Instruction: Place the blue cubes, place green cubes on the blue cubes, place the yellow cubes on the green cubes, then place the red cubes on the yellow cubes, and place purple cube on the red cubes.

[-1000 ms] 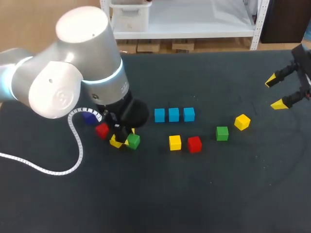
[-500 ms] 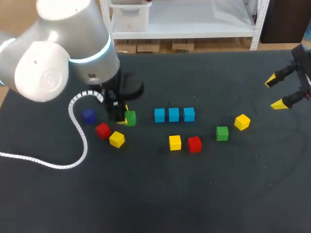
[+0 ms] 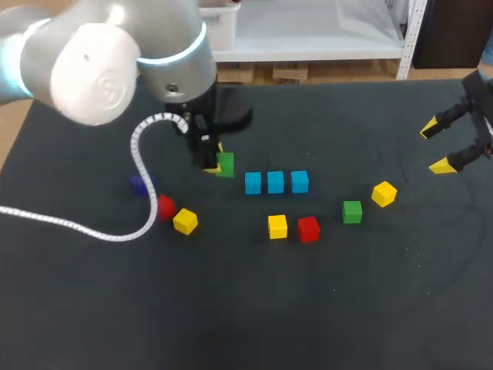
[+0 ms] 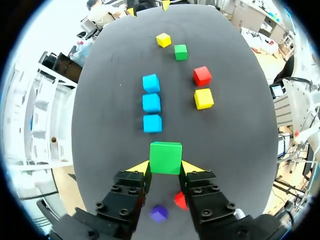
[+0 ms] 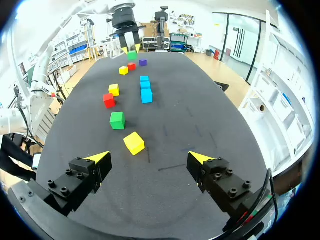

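the left gripper [image 4: 165, 168] pinches a green cube [image 4: 165, 156] above the table [image 4: 240, 150], just short of the nearest blue cube [image 4: 152, 123]; the right gripper [image 5: 148, 159] hangs spread and empty at the table's far side; the risk is an off-centre release, leaving the green cube skewed and sliding off; the blue cube's neighbours sit close, so a low or crooked descent could knock them out of line.

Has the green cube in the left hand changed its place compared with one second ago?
Yes. The green cube, gripped by the left hand, went rightward, from beside the yellow cube to just left of the blue cubes.
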